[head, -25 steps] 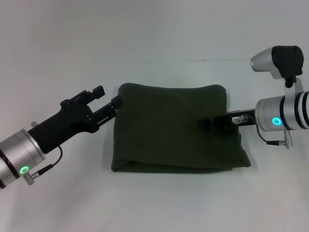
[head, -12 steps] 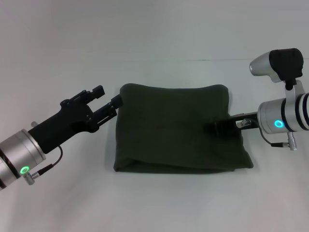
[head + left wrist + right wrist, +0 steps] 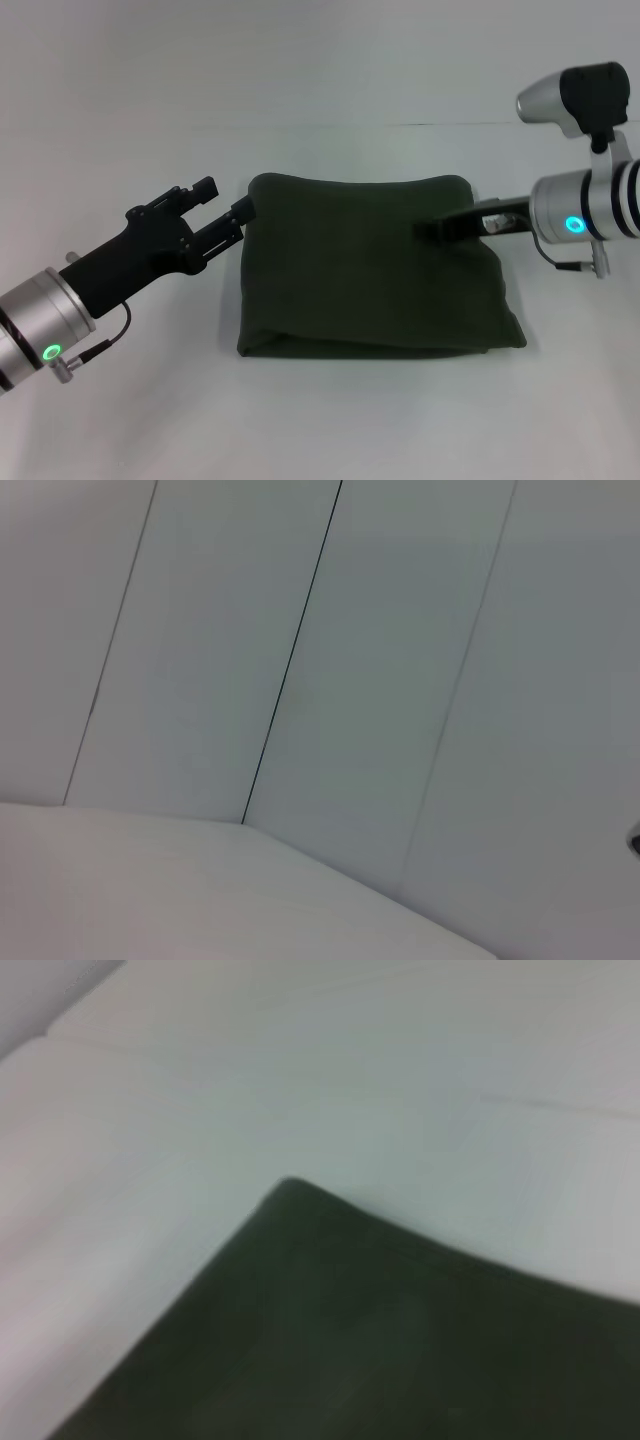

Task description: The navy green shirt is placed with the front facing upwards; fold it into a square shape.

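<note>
The navy green shirt [image 3: 370, 280] lies folded into a plain dark-green block in the middle of the white table; its lettering is hidden. My left gripper [image 3: 228, 203] stands open at the block's far left corner, with one fingertip above the cloth edge. From the right, my right gripper [image 3: 432, 229] reaches in over the right half of the block, dark against the cloth. The right wrist view shows one rounded corner of the shirt [image 3: 400, 1340] on the table. Only wall panels and table appear in the left wrist view.
The white table [image 3: 330, 420] spreads out on all sides of the shirt. Behind it, a pale panelled wall [image 3: 350, 660] rises with thin vertical seams.
My right gripper has shifted up and slightly back across the shirt's right half. The near right corner of the cloth has settled a little. The left arm has not moved.
</note>
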You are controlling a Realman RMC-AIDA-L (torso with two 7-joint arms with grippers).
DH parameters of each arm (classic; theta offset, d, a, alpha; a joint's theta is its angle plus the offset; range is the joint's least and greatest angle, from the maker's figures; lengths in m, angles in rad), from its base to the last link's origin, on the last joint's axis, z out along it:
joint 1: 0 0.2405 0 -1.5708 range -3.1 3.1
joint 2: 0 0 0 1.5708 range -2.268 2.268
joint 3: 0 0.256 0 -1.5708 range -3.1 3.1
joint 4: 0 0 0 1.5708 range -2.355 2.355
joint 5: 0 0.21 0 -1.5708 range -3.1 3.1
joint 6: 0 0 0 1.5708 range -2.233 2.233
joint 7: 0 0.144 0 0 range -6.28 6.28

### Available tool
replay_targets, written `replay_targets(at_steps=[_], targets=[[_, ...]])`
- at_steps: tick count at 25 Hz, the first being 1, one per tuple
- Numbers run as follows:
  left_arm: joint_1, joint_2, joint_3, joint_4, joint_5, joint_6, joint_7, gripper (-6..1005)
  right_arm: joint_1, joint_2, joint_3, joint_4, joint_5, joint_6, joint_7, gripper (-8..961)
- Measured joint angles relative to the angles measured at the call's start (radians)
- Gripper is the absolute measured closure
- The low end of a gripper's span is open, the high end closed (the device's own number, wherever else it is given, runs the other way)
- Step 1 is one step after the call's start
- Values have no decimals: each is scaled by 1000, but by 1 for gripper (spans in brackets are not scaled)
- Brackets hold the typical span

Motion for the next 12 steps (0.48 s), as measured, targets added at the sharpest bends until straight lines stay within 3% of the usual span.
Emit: replay_targets(at_steps=[12], targets=[[2, 0, 0, 0, 0, -1, 0, 324, 71, 25, -24, 60, -54, 106, 8, 954]])
